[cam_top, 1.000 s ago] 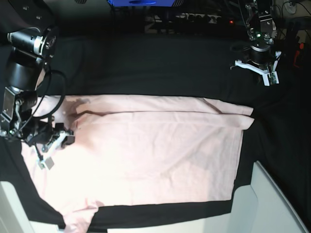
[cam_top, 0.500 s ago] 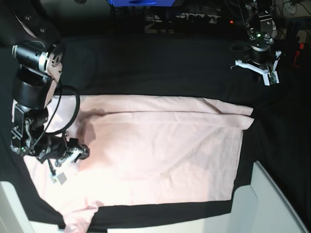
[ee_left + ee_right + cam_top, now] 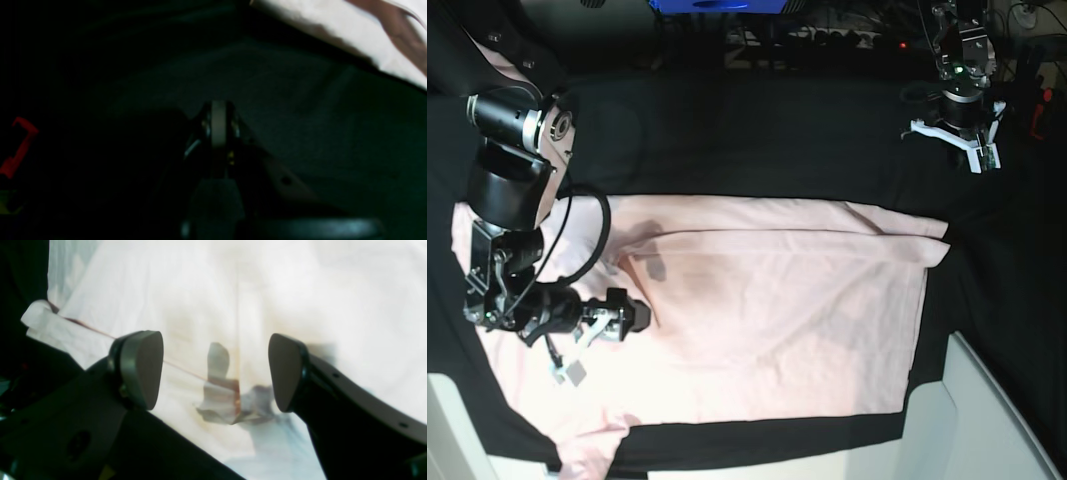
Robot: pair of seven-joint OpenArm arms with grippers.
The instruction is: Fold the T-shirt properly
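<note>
Hovering over pale pink cotton T-shirt point(image 3: 757, 330), black right gripper point(image 3: 217, 373) with rounded fingertips point(image 3: 141, 370), spread wide, nothing pinched! Shirt lying partly folded on black tablecloth point(image 3: 717, 130). Left gripper point(image 3: 967, 150), dark with pale brackets, well apart beyond shirt's far edge, pressed together.

T-shirt point(image 3: 333, 23): upper right | black cloth point(image 3: 300, 110): beneath | red object point(image 3: 20, 150): left edge
</note>
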